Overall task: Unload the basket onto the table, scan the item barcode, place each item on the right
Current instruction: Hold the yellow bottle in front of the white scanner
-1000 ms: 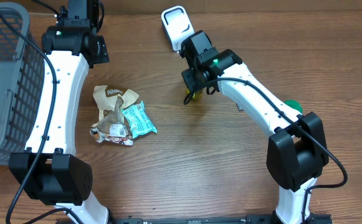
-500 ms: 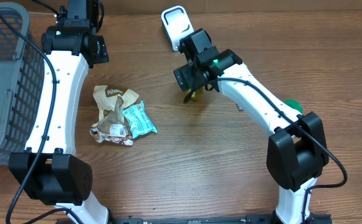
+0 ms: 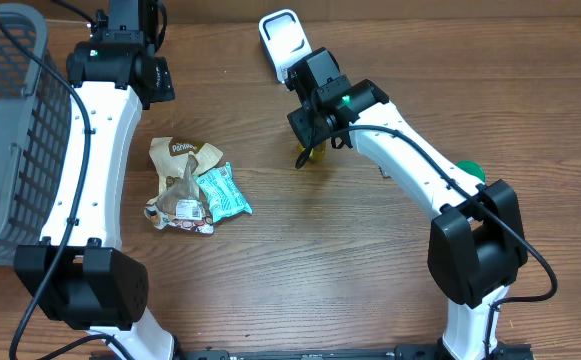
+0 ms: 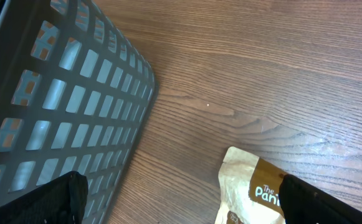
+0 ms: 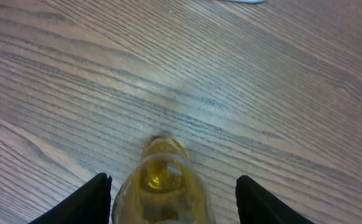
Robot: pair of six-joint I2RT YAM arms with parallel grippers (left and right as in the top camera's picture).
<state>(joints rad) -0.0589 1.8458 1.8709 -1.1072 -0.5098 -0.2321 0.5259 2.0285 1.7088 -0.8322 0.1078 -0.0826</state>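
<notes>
**Inspector:** Start nearest the base. What lies on the table?

**Assistant:** A brown pouch [image 3: 177,160] and a teal packet [image 3: 222,190], touching each other. Both are left of the scanner [image 3: 281,38] and well nearer the base. A green object [image 3: 471,170] sits right of the scanner, partly hidden by the right arm.

**Inspector:** Where is the yellow item?

**Assistant:** The yellow item [image 5: 164,177] rests on the table just in front of the scanner, apart from it.

**Inspector:** And the right gripper?

**Assistant:** The right gripper [image 5: 174,199] straddles the item with its jaws parted. One finger is close against it and a gap shows at the other. It is not clamped.

**Inspector:** The left gripper?

**Assistant:** The left gripper [image 4: 187,199] is spread wide and holds nothing. It is left of the scanner at about the same depth, over bare wood beside the basket [image 3: 10,130].
</notes>
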